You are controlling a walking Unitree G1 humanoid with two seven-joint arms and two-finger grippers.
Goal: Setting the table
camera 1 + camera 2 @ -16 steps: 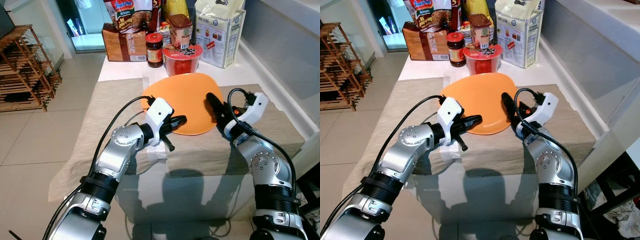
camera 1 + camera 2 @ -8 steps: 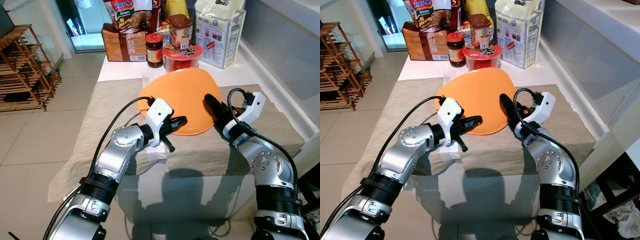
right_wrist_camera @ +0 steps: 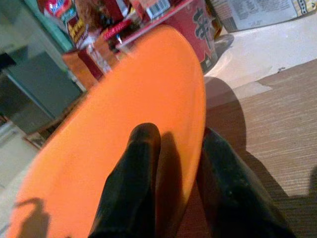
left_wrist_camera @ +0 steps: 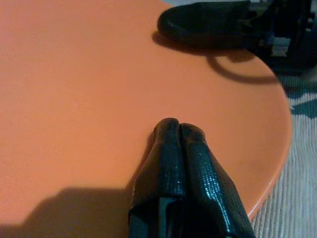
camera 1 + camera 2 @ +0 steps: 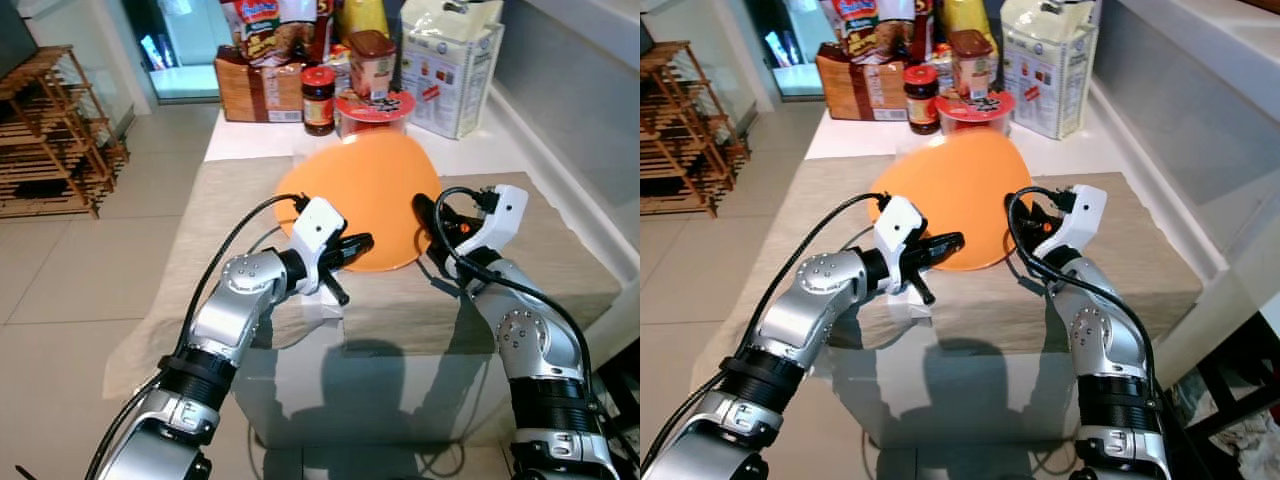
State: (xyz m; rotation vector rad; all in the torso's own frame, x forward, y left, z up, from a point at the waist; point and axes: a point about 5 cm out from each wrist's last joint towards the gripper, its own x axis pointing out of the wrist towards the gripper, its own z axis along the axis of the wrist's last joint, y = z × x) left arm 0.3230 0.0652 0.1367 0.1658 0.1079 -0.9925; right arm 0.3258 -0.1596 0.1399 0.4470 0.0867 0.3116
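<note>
Orange plate [image 5: 370,195] is held tilted above the beige cloth [image 5: 560,260], far edge raised. Its right rim is pinched by R gripper [image 3: 173,168]; L gripper [image 4: 179,130], fingers pressed together, lies over the near-left part.

My arms are silver with ribbed black joints, white wrist housings, looping black cables and long black fingers.

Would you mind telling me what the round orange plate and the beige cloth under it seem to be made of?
The round orange plate looks like matte plastic, perhaps melamine: even colour, thin rim, soft sheen without sharp reflections. The right gripper clamps its tilted edge, one finger on each face. The beige cloth looks like coarse woven fabric, possibly linen or jute: fine ribbed lines show in the right wrist view, and it drapes over the table's edge.
</note>
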